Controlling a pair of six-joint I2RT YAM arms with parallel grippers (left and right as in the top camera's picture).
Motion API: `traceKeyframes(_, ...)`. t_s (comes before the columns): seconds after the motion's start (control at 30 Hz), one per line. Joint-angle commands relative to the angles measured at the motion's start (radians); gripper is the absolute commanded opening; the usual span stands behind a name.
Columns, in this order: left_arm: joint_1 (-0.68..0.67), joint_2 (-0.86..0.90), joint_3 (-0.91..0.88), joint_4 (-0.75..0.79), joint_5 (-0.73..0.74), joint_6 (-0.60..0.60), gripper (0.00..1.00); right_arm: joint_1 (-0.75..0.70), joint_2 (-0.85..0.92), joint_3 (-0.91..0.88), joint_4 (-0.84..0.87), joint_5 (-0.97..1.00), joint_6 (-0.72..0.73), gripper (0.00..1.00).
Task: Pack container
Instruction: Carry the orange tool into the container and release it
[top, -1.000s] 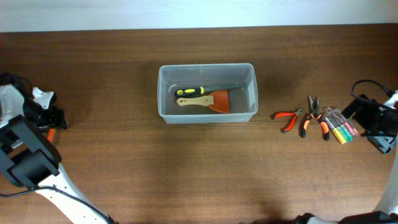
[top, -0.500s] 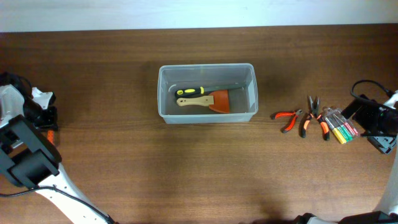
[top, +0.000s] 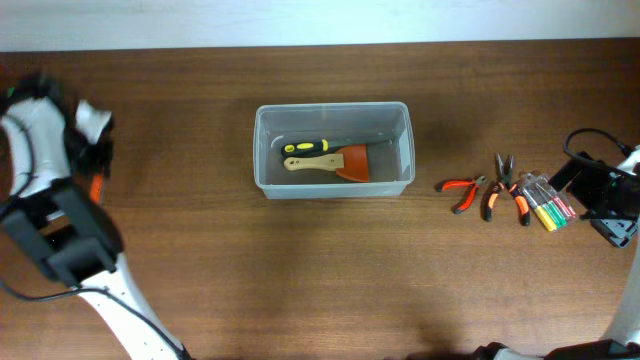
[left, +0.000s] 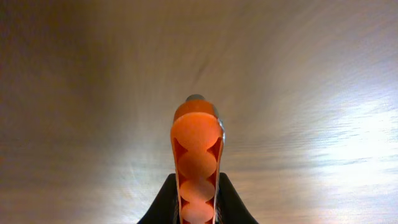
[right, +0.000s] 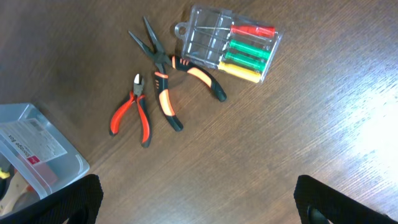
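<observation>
The container (top: 262, 152), a clear-whitish bin, stands at the table's middle; inside lie a yellow-and-black screwdriver (top: 308, 147) and a wooden-handled scraper with an orange blade (top: 335, 162). At the far left my left gripper (left: 197, 200) is shut on a narrow orange tool (left: 197, 149), held above bare wood and away from the bin. That tool shows as an orange sliver (top: 96, 186) under the blurred left arm in the overhead view. My right gripper (right: 199, 208) is open and empty at the far right, just short of the pliers.
Right of the bin lie orange-handled cutters (right: 132, 115), long-nose pliers and a small clear case of coloured screwdrivers (right: 233, 42). A corner of the bin (right: 37, 155) shows in the right wrist view.
My left gripper has closed on the orange tool, and the left arm has lifted and swung toward the back. The right arm has stayed still.
</observation>
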Motion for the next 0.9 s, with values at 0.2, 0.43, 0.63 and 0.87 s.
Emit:
traceKeyframes(0.2,-0.53,-0.11,0.375,-0.083,0.012,0.218,0.02,-0.003,0.004,0.018,0.0,0.009,0.008,0.99)
traceKeyframes(0.43,-0.822,-0.041,0.369,-0.001,0.012,0.453,0.02,-0.003,0.004,0.018,0.0,0.008,0.008,0.99)
traceKeyframes(0.63,-0.92,0.087,0.365,0.05,0.032,0.516,0.02,-0.003,0.004,0.018,-0.001,0.008,0.008,0.99)
traceKeyframes(0.87,-0.953,0.198,0.365,0.09,0.187,0.516,0.02,-0.003,0.004,0.018,-0.001,0.008,0.008,0.99)
